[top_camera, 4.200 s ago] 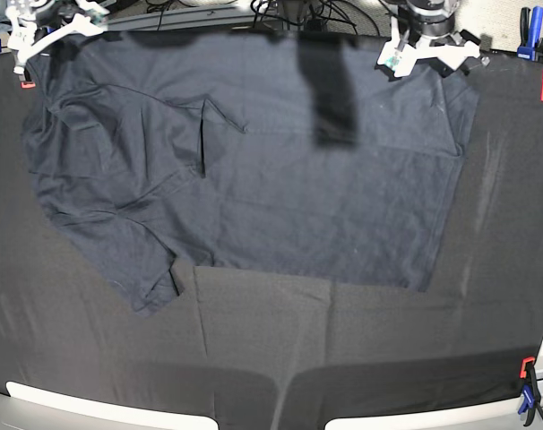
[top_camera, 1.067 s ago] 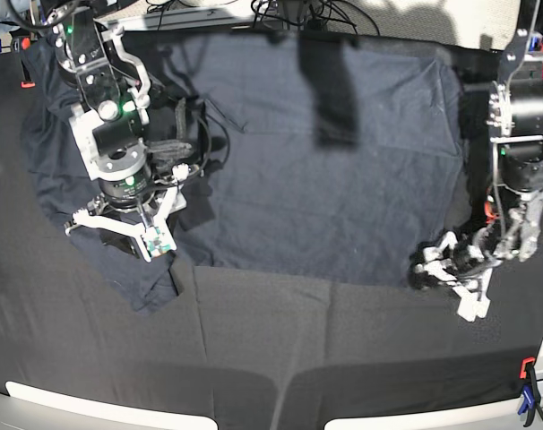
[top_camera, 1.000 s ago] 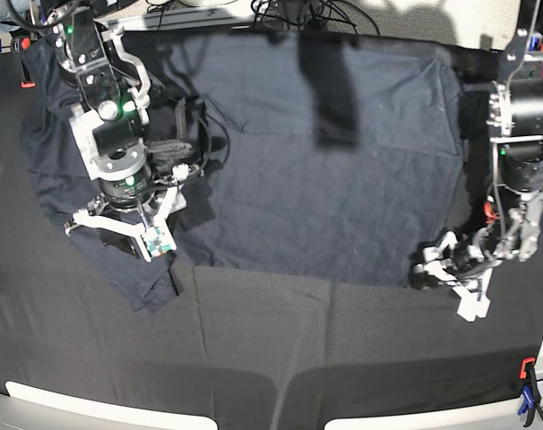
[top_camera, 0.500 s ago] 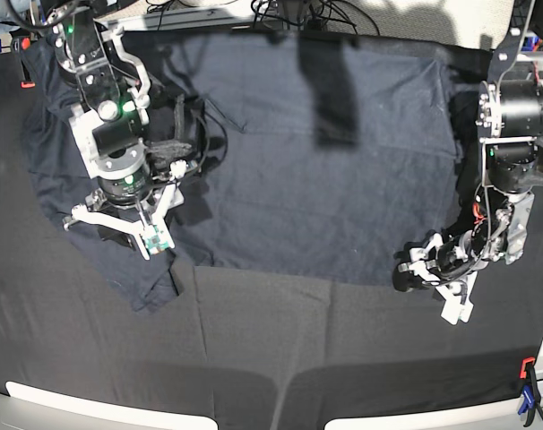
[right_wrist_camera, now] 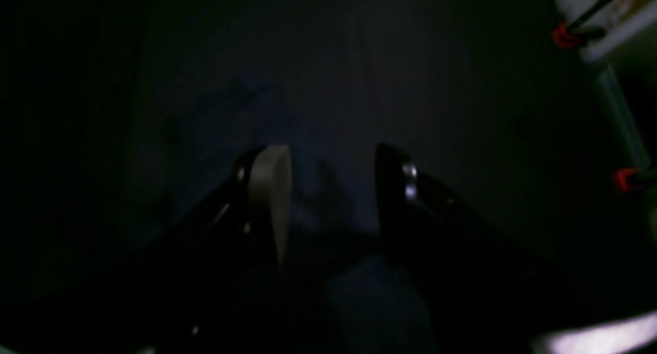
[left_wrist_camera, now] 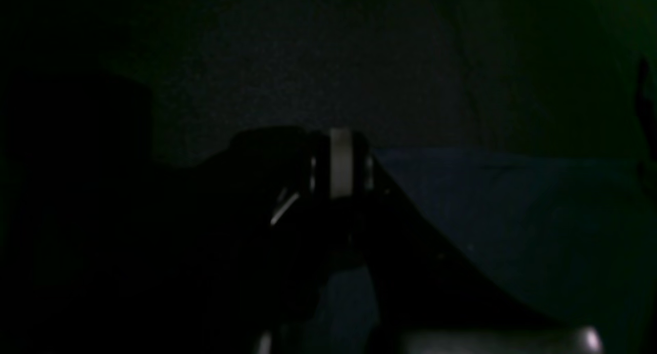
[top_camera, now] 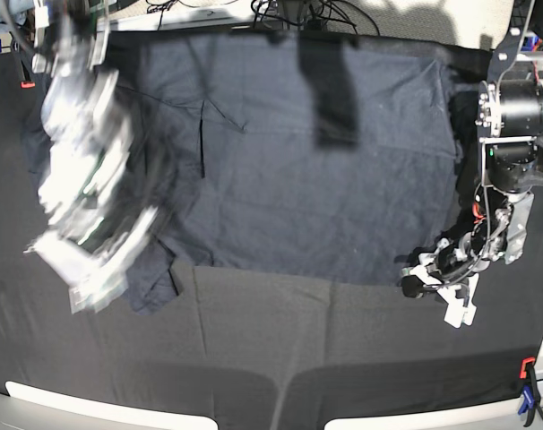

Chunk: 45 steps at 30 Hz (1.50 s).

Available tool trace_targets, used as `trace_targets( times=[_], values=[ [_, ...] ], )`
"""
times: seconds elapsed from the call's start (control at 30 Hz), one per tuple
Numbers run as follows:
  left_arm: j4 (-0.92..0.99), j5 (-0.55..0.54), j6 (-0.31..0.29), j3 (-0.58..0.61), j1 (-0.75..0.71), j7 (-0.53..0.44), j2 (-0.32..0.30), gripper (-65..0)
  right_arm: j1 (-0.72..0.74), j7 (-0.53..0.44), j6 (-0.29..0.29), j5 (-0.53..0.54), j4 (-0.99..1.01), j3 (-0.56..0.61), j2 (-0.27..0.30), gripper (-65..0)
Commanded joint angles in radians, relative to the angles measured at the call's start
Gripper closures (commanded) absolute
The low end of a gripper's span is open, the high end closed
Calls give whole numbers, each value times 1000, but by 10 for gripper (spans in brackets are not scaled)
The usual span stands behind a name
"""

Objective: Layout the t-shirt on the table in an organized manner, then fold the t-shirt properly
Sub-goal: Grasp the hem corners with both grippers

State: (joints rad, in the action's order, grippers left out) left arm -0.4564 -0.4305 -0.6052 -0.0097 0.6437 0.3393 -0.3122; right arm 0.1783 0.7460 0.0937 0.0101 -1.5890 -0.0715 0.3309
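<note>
A: Where do things stand?

B: The table (top_camera: 343, 358) carries the shirt (top_camera: 298, 179), spread wide across its far half. The body is mostly flat, but the sleeve end on the base view's left is rumpled. I'd call this the laying-out step; no fold is made yet.

A: And the pincers?

B: The left pincer (top_camera: 417, 283) sits low at the shirt's near hem corner, on the base view's right. Its jaws are pressed together, and the cloth edge runs right up to them. I cannot tell whether any hem is caught between.

A: The right one?

B: The right pincer (right_wrist_camera: 328, 164) is a blur in the base view, over the rumpled end. Its jaws stand apart with nothing held, and shirt cloth lies well below.

A: Next move?

B: Probably the right pincer comes down to grip the rumpled end while the left holds its corner, provided the cloth is really pinched.
</note>
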Motion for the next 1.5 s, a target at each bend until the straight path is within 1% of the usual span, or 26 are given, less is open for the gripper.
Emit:
trace_targets(
  times=[0.0, 0.07, 0.1, 0.2, 0.23, 0.33, 0.43, 0.5, 0.6, 0.73, 0.87, 0.93, 1.0, 1.1, 1.13, 1.23, 1.3, 1.33, 1.47],
  values=[
    [-16, -15, -9, -3, 32, -19, -9, 0, 66, -19, 42, 36, 44, -32, 13, -264],
    [-16, -15, -9, -3, 32, -19, -9, 0, 161, -16, 137, 96, 190, -82, 13, -264],
    [-16, -15, -9, -3, 32, -19, -9, 0, 207, -17, 180, 100, 268, -99, 13, -264],
    [-16, -15, -9, -3, 32, -19, -9, 0, 335, -21, 296, 70, 515, -137, 15, -264],
    [-16, -15, -9, -3, 32, -19, -9, 0, 371, -24, 309, 55, 594, -142, 18, -264],
    [-16, -15, -9, -3, 32, -16, -10, 0, 456, -69, 318, 41, 807, -145, 37, -264],
    [-16, -15, -9, -3, 32, -11, -9, 0, 500, -133, 319, 41, 925, -144, 61, -264],
    [-16, -15, -9, -3, 32, -11, -9, 0, 509, -155, 319, 23, 953, -144, 75, -264],
    [-16, -15, -9, -3, 32, -11, -9, 0, 501, -170, 319, -34, 959, -144, 89, -264],
    [-16, -15, -9, -3, 32, -11, -9, 0, 485, -172, 325, -34, 959, -144, 101, -264],
    [-16, -15, -9, -3, 32, -11, -10, 0, 456, -207, 333, -38, 961, -144, 101, -264],
    [-16, -15, -9, -3, 32, -11, -10, 0, 436, -215, 357, -37, 961, -144, 100, -264],
    [-16, -15, -9, -3, 32, -11, -9, 0, 417, -214, 405, -32, 961, -144, 98, -264],
    [-16, -15, -9, -3, 32, -11, -9, 0, 397, -206, 457, 2, 961, -144, 98, -264],
    [-16, -15, -9, -3, 32, -11, -9, 0, 395, -203, 463, 3, 961, -144, 98, -264],
    [-16, -15, -9, -3, 32, -11, -9, 0, 396, -182, 528, 49, 961, -144, 98, -264],
    [-16, -15, -9, -3, 32, -11, -9, 0, 396, -179, 575, 76, 961, -144, 98, -238],
    [-16, -15, -9, -3, 32, -11, -9, 0, 395, -179, 586, 81, 961, -144, 98, -220],
    [-16, -15, -9, -3, 32, -11, -9, 0, 401, -180, 586, 80, 961, -144, 100, -182]
  ],
)
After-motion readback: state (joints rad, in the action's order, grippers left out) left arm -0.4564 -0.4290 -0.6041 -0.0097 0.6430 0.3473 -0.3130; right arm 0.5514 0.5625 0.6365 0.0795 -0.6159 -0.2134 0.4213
